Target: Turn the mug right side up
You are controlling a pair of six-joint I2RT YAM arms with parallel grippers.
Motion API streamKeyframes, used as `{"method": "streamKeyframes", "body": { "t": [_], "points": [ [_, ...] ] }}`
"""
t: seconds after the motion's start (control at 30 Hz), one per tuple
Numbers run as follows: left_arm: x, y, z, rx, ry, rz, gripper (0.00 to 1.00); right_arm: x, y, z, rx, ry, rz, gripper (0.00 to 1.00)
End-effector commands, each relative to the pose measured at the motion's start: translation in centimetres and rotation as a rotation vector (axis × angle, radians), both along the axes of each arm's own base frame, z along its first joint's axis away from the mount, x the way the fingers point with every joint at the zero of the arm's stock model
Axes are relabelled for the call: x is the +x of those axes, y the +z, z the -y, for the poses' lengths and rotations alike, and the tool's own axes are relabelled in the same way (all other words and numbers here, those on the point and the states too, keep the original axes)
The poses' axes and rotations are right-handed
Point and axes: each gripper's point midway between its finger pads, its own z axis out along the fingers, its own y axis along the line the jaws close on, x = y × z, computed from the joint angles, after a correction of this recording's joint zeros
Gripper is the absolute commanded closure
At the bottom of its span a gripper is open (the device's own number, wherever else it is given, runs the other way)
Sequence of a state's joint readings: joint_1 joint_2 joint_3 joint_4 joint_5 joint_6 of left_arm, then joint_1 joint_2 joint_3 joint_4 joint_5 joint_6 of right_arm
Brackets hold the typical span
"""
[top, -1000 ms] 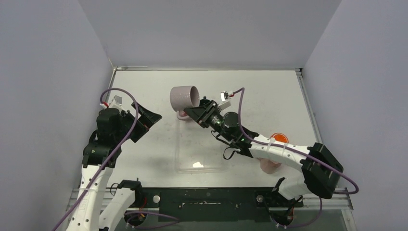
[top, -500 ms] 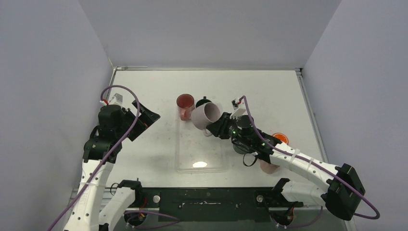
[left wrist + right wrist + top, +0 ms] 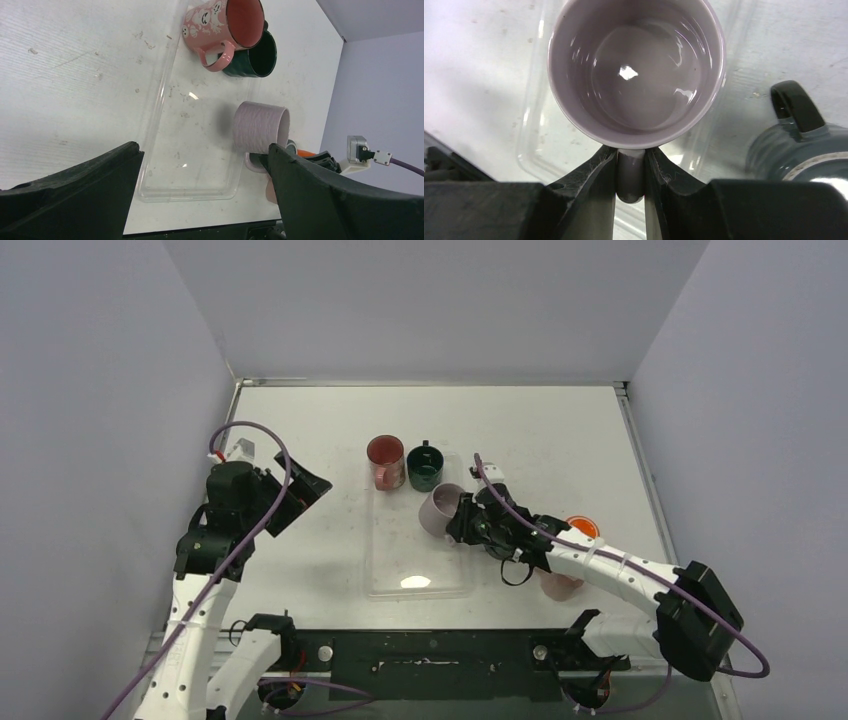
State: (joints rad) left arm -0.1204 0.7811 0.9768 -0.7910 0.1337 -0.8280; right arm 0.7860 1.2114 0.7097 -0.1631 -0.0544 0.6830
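The lilac mug (image 3: pixel 438 508) hangs tilted over the right side of the clear tray (image 3: pixel 385 575), its mouth turned toward my right wrist. My right gripper (image 3: pixel 463 523) is shut on the mug's handle (image 3: pixel 630 172). The right wrist view looks straight into the mug's empty inside (image 3: pixel 636 70). The mug also shows in the left wrist view (image 3: pixel 260 127), casting a shadow on the tray (image 3: pixel 165 125). My left gripper (image 3: pixel 300 490) is open and empty, left of the tray and well apart from the mug; in its own view the gripper (image 3: pixel 202 150) frames the tray.
A pink mug (image 3: pixel 385 462) and a dark green mug (image 3: pixel 424 468) stand upright at the tray's far end. The green mug (image 3: pixel 794 145) is close beside the lilac one. An orange object (image 3: pixel 580 528) and a pink cup (image 3: pixel 560 585) lie under my right arm.
My right gripper has carried the lilac mug from the far end, above the pink mug, nearer and lower over the tray, turning it. The left arm has barely moved.
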Motion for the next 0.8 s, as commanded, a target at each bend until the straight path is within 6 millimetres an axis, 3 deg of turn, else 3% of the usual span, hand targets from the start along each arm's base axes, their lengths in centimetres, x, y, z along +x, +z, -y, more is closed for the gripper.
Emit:
{"method": "streamKeyframes", "body": {
  "t": [0.0, 0.33, 0.6, 0.7, 0.77],
  "points": [
    [-0.2, 0.1, -0.4, -0.003, 0.026, 0.016, 0.02, 3.6, 2.3, -0.6, -0.013, -0.030, 0.193, 0.95],
    [-0.3, -0.4, -0.8, 0.005, 0.049, -0.004, 0.02, 3.0, -0.3, -2.5, -0.176, 0.039, 0.249, 0.95],
    [-0.3, -0.6, -0.6, 0.002, 0.035, -0.010, 0.03, 3.1, -2.7, -0.4, -0.287, -0.020, 0.173, 0.94],
    [-0.2, -0.5, -0.5, 0.004, 0.029, -0.009, 0.03, 3.2, -2.8, -0.4, -0.291, -0.023, 0.156, 0.83],
    [-0.2, -0.5, -0.6, 0.012, 0.025, -0.008, 0.03, 3.0, -2.0, -0.7, -0.267, -0.008, 0.164, 0.64]
  ]
}}
